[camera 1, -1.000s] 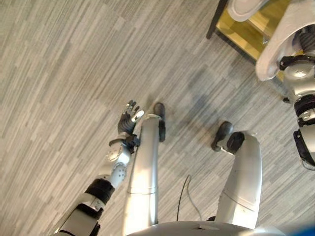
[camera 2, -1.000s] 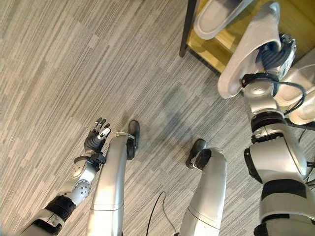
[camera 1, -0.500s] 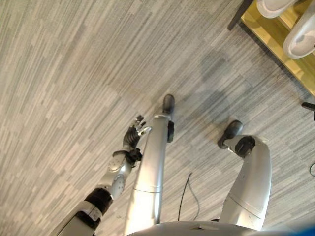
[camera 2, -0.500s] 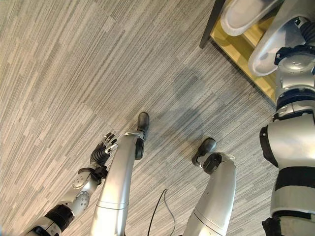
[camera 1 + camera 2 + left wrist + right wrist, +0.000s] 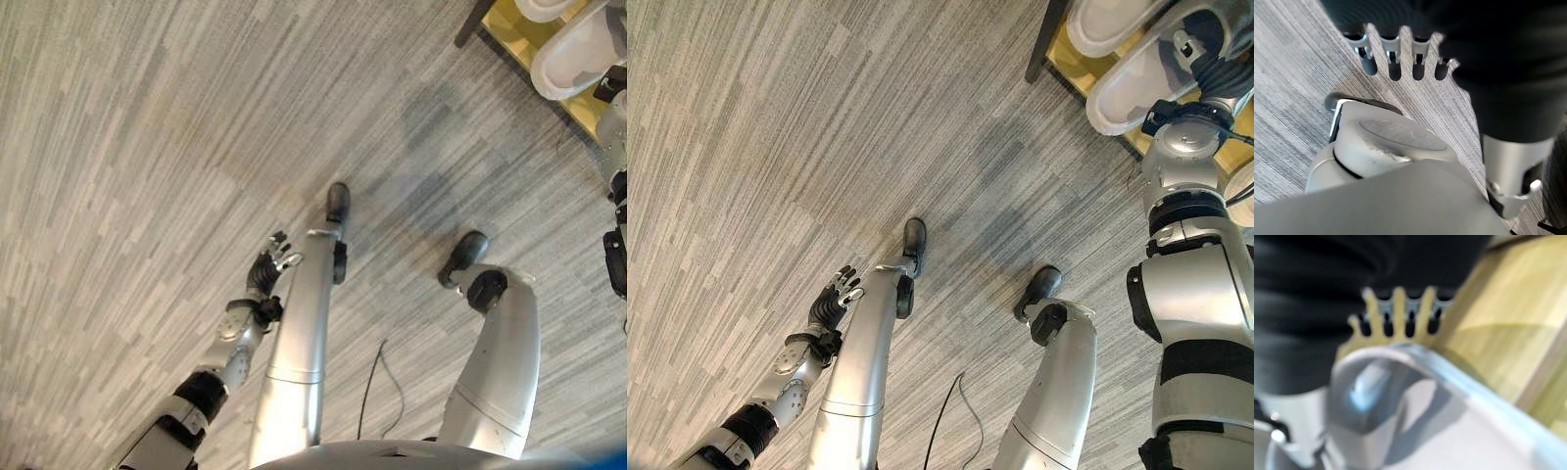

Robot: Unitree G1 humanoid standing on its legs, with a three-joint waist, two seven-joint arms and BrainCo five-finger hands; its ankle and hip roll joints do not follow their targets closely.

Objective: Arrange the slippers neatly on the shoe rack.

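Note:
A white slipper (image 5: 1127,93) lies tilted at the front of the yellow wooden shoe rack (image 5: 1068,67) at the upper right. My right hand (image 5: 1212,70) is open at its rim. In the right wrist view the fingers (image 5: 1396,313) stand apart beyond the slipper's edge (image 5: 1459,416) above the wooden shelf (image 5: 1498,318). A second white slipper (image 5: 1102,24) rests on the rack just behind the first. My left hand (image 5: 833,302) hangs open over the floor at the lower left, with straight fingers (image 5: 1393,66) and nothing in it.
The rack's dark corner leg (image 5: 1043,44) stands on the grey striped floor (image 5: 774,147), which stretches away to the left and front of the rack.
My right hand has opened and let go of the slipper on the rack beside the other slipper. The head view has shifted. The left hand stays idle.

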